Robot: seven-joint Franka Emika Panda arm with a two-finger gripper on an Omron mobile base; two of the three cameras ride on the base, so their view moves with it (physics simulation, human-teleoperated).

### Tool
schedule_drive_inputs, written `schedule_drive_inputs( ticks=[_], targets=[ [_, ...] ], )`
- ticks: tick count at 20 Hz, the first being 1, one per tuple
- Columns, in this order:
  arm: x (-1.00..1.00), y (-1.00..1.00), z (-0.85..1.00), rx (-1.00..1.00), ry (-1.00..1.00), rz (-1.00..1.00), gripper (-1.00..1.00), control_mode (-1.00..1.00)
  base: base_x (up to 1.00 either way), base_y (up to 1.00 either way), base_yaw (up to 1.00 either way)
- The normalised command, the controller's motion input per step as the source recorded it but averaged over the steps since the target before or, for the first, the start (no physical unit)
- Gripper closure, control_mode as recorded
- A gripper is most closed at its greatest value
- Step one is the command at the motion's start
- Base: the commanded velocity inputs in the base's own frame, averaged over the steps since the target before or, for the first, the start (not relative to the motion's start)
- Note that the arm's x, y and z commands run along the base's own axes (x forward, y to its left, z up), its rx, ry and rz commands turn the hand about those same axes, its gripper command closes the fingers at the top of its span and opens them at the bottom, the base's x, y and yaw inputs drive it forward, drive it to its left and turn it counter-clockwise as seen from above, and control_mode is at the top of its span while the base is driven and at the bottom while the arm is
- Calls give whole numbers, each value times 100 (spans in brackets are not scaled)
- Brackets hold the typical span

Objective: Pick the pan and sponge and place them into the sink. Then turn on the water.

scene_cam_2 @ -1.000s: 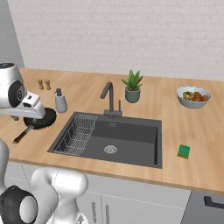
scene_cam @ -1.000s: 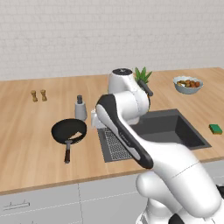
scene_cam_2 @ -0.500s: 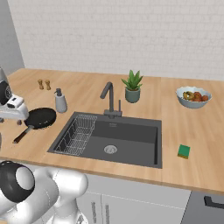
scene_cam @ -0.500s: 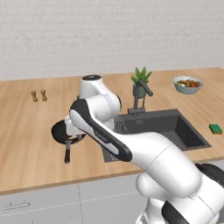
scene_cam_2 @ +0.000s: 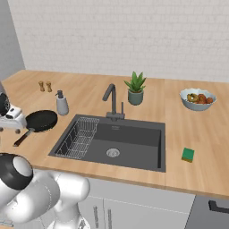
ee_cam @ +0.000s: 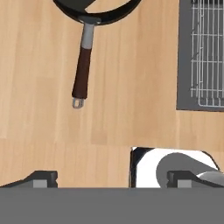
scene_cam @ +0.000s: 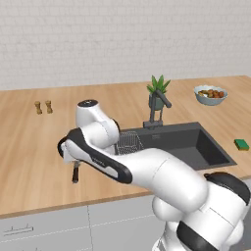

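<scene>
Pan point(ee_cam: 98, 8) lies on the counter point(ee_cam: 131, 65), its handle point(ee_cam: 82, 70) pointing toward the end effector point(ee_cam: 111, 178). The end effector hangs above, jaws wide, holding nothing.

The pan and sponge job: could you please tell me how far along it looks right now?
Nothing is finished yet. The pan sits on the counter left of the sink, and the sponge lies on the counter to its right. In hand: the open pincer hovers over the counter near the pan's handle, gripping nothing. Left: both placements, then water from the faucet, which looks dry.
</scene>
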Motion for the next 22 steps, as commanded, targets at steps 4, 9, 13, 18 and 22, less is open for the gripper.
schedule_drive_inputs(
  ticks=[4, 9, 13, 18, 22],
  targets=[
    [62, 35, -48, 1, -3, 0, -100, -100, 0, 0, 0],
    [65, 34, -39, 1, -1, 0, -100, -100, 0, 0, 0],
    [49, 44, -31, 0, 0, 0, -100, -100, 0, 0, 0],
    [24, 44, -35, 0, 0, 0, -100, -100, 0, 0, 0],
    [4, 3, -34, 0, -2, 0, -100, -100, 0, 0, 0]
  ],
)
